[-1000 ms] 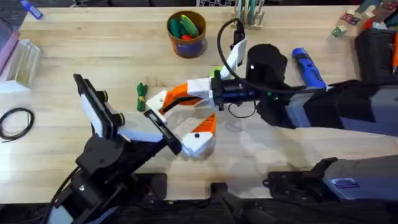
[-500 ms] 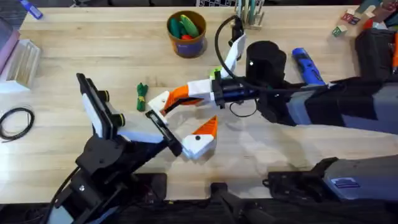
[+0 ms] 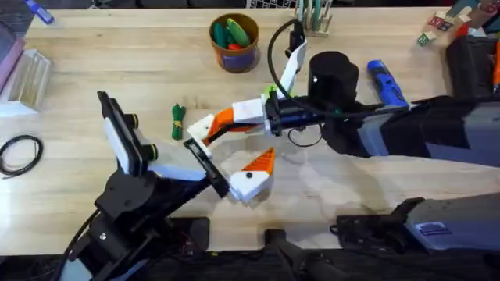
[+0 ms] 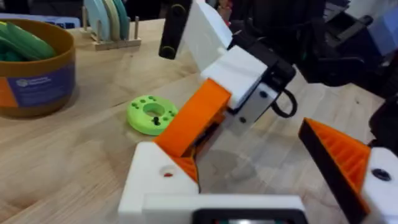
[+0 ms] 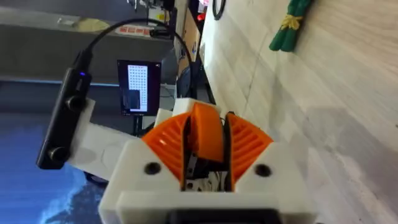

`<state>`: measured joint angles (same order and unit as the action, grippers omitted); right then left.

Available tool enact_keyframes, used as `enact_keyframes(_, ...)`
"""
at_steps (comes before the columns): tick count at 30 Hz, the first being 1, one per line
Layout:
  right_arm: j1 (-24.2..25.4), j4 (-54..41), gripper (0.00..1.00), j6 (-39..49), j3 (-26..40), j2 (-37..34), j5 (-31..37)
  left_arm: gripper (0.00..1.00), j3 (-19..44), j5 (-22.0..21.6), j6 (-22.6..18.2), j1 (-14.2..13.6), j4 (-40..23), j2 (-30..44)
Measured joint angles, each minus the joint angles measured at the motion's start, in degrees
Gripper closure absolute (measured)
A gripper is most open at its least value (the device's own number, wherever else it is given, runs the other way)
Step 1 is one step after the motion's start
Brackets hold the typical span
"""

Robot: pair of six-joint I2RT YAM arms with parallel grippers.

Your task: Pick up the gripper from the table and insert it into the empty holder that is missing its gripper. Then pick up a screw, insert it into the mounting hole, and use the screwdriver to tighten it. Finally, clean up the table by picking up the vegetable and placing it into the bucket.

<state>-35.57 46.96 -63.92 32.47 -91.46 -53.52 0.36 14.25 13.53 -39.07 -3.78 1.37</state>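
Overhead, the right arm's pincer reaches across the middle of the light wooden surface, clamped on the small orange ribbed plastic wedge tip and bringing it to the left arm's pincer. That one stands open, with one orange tip fitted and the other white blocky finger base bare. The dark-green toy vegetable lies just beside them; the purple-blue cup with an orange-brown rim and the thick blue cylindrical screwdriver sit well apart.

From the left wrist, the wedge slants down onto the white base, touching it but apparently not fully seated.

From the right wrist, both pads grip the wedge.

So the insertion step is in hand. Next, I judge, the wedge must be aligned with the base and pushed home before release.
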Motion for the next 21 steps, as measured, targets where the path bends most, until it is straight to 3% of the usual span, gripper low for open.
enact_keyframes(4,0.0,1.3,0.533,0.36,0.0,-0.64,-2.4,0.012,0.0,1.31,-0.33,0.0,0.17,-0.41)
enact_keyframes(9,-1.42,2.76,0.37,0.44,0.0,-0.94,-7.0,0.012,0.02,7.89,-1.09,-1.38,0.59,-0.63)
enact_keyframes(10,-1.66,4.07,0.287,0.48,0.0,-1.21,-8.33,0.013,0.02,10.46,-1.52,-1.66,0.67,-0.63)
enact_keyframes(15,-1.4,5.1,0.096,0.52,0.0,-1.21,-9.01,0.012,0.02,11.97,-1.76,-1.66,0.72,-0.63)
enact_keyframes(21,3.75,5.26,0.049,3.5,0.0,-1.19,-7.38,0.012,0.01,12.31,-1.94,-1.66,0.73,-0.63)
